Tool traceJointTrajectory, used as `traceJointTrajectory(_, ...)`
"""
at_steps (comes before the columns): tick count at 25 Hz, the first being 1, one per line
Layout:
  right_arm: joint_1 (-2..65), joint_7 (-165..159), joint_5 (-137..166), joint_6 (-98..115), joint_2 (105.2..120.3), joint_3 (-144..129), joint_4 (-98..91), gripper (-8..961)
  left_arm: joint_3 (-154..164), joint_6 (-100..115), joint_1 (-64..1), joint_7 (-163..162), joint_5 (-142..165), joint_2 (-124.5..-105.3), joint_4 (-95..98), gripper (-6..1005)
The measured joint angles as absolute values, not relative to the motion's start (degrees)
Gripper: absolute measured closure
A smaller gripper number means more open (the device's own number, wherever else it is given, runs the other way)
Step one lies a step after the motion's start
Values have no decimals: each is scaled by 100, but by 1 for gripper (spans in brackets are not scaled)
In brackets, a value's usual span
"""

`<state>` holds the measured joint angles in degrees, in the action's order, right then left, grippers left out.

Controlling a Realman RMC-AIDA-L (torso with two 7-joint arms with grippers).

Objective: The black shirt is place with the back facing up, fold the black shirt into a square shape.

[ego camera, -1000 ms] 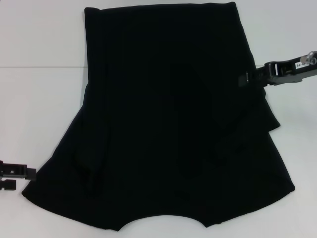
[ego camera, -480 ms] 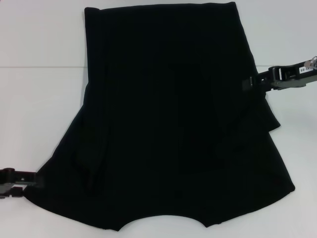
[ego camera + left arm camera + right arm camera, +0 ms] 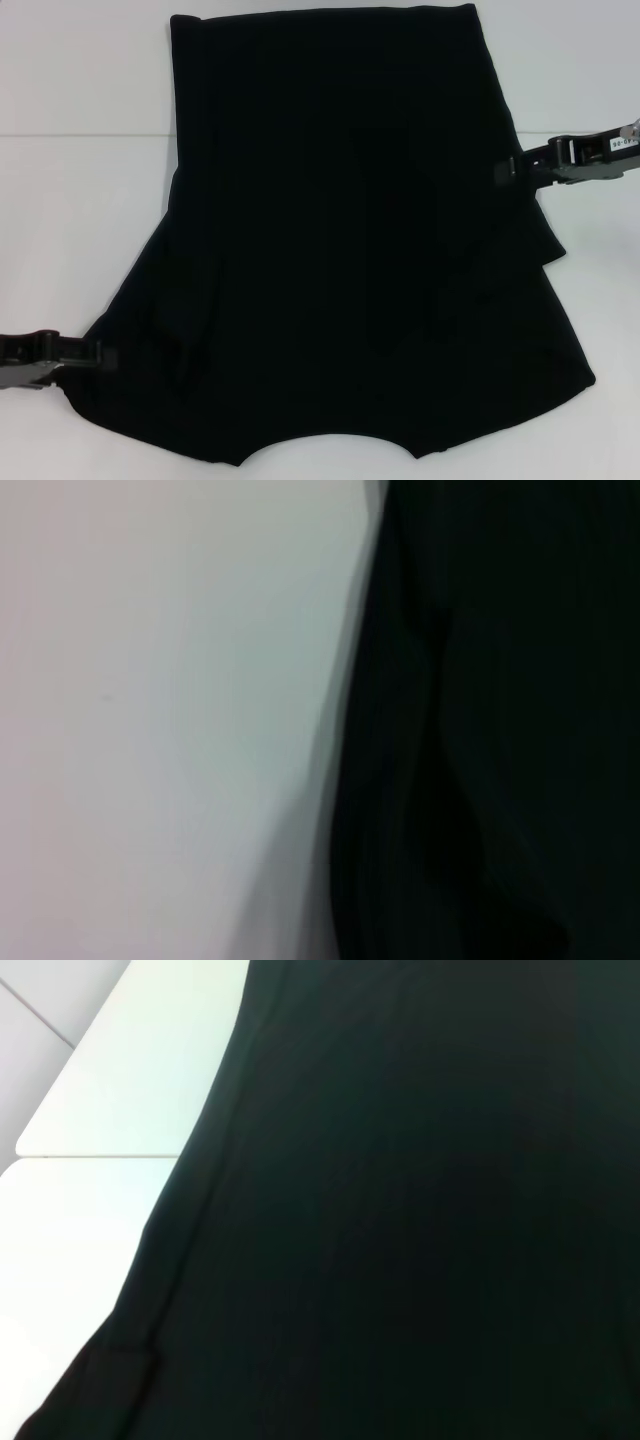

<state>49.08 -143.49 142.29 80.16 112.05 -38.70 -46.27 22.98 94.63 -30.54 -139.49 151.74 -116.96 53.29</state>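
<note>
The black shirt (image 3: 340, 230) lies flat on the white table (image 3: 70, 200), plain side up, with both sleeves folded inward. No lettering shows. My left gripper (image 3: 92, 354) is at the shirt's near left corner, touching its edge. My right gripper (image 3: 505, 171) is at the shirt's right edge, about midway along it, where a fold juts out. The left wrist view shows the shirt's edge (image 3: 500, 730) beside bare table. The right wrist view is mostly filled by the shirt (image 3: 420, 1210).
A seam between two table panels (image 3: 80, 136) runs across behind the left side of the shirt. Bare white table lies to the left and right of the shirt. The shirt's near hem stops just short of the picture's lower edge.
My left gripper has moved right, from off the cloth to the shirt's near left corner. My right gripper has shifted slightly down along the right edge. The shirt's near left corner has moved slightly inward.
</note>
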Motion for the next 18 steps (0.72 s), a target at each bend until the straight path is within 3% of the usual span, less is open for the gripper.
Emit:
traceJointTrajectory(5, 4893, -14338, 14224, 8021, 11203, -3842, -4627, 270, 2329, 9398, -3067, -14049, 15210, -11688, 5331, 217)
traceJointTrajectory(8, 4890, -14336, 14212, 8025, 11199, -3840, -4629, 271, 2338, 9411, -3070, -14057, 15218, -11674, 5343, 422)
traceJointTrajectory(13, 4869, -14341, 14203, 8012, 11191, -3840, -4626, 271, 2423, 9440, -3087, -14021, 15239, -11658, 5322, 662)
traceJointTrajectory(18, 4820, -14354, 14203, 8045, 11168, -3848, -4623, 272, 2468, 9542, -3101, -13873, 15168, -11655, 5318, 809)
